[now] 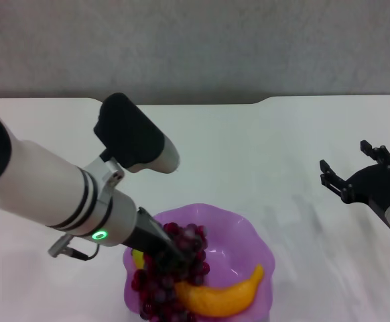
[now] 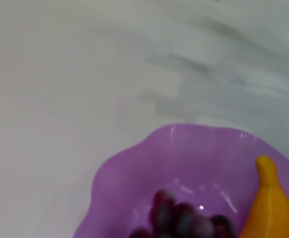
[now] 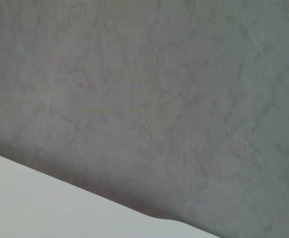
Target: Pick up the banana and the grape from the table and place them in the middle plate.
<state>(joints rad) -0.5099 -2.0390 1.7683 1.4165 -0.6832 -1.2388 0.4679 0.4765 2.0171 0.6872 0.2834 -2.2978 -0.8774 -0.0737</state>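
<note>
The purple scalloped middle plate [image 1: 238, 231] sits at the front centre of the white table [image 1: 262, 147]. The yellow-orange banana [image 1: 230, 295] lies in the plate's front right part. The dark red grape bunch [image 1: 171, 282] lies in the plate's left part, touching the banana. My left gripper [image 1: 170, 258] reaches down into the plate, its tip among the grapes. The left wrist view shows the plate [image 2: 134, 168], grapes [image 2: 184, 220] and banana [image 2: 269, 210]. My right gripper [image 1: 354, 164] is open and empty above the table at the right.
The table's notched far edge [image 1: 265, 100] meets a grey wall. The right wrist view shows only that wall [image 3: 159, 99] and a corner of the table [image 3: 35, 198]. The left arm's white forearm [image 1: 54, 188] crosses the left side.
</note>
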